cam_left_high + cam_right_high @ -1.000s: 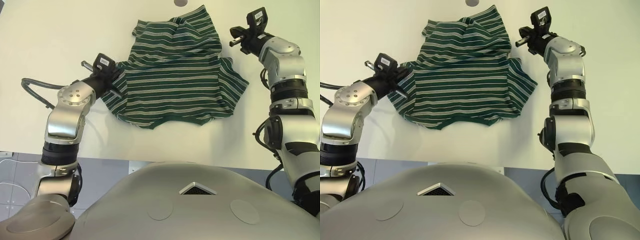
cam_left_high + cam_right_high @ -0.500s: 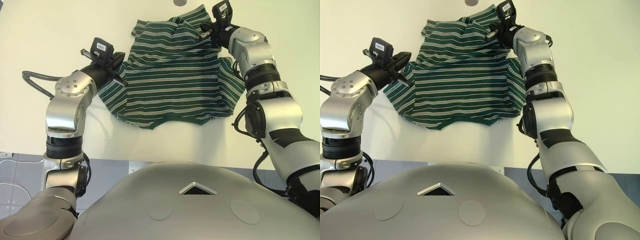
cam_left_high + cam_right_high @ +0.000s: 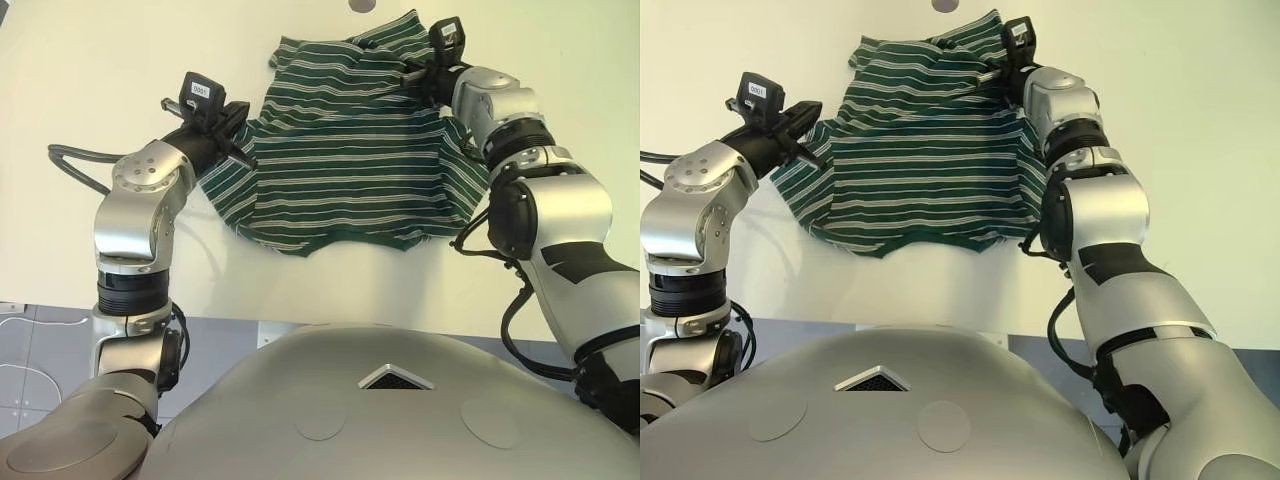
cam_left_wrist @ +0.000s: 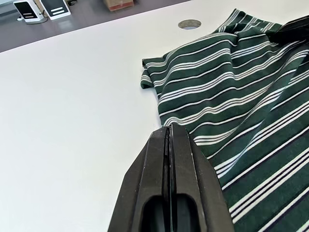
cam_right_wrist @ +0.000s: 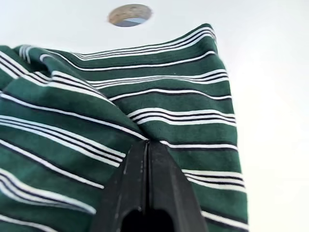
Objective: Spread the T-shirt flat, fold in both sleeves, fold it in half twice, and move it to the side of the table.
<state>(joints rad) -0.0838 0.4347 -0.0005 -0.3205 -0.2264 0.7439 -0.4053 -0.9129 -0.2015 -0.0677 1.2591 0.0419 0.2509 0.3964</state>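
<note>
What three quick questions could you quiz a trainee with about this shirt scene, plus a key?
1. True or false: the shirt already lies smooth and flat on the table.
2. The right gripper is: A) open above bare table; B) shut on the shirt; C) shut, well clear of the shirt.
3. Fill in: the shirt's stripes are white on ___.
Key: 1 false, it is rumpled; 2 B; 3 green.
</note>
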